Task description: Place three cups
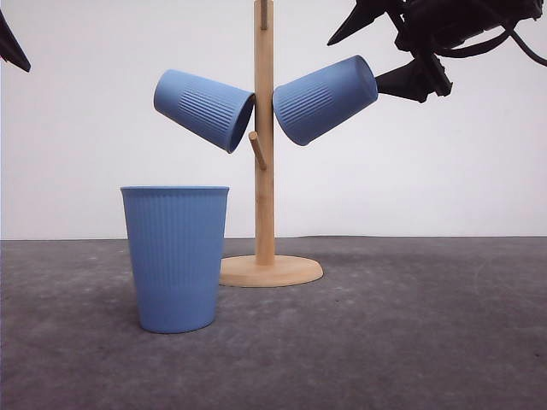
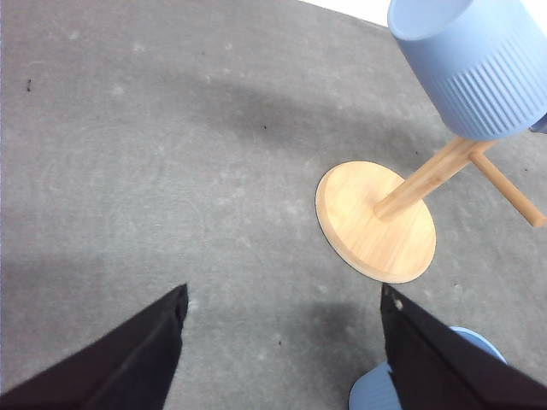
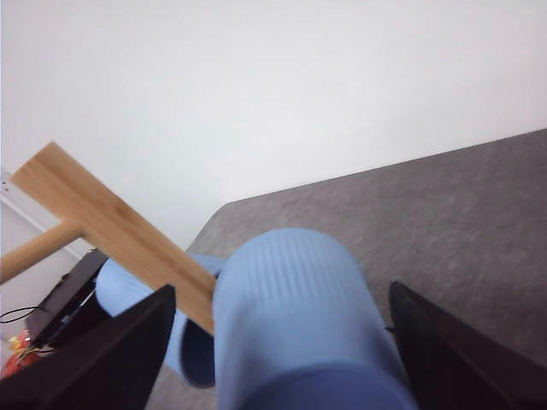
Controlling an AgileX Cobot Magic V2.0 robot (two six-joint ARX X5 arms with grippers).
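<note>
Two light-blue ribbed cups hang tilted on pegs of the wooden stand (image 1: 264,171), one to the left of the pole (image 1: 203,109) and one to the right (image 1: 325,98). A third cup (image 1: 175,256) stands upright on the table, left of and in front of the stand's base. My right gripper (image 1: 355,63) is open, its fingers straddling the base end of the right-hand cup (image 3: 299,325) with gaps on both sides. High at the left, my left gripper (image 2: 282,333) is open and holds nothing. Below it lie the stand's base (image 2: 374,220), the left hung cup (image 2: 479,64) and the upright cup's rim (image 2: 483,343).
The grey table (image 1: 410,342) stretches in front of and to the right of the stand. One bare peg (image 1: 257,149) sticks out low on the pole toward the camera. A white wall closes the back.
</note>
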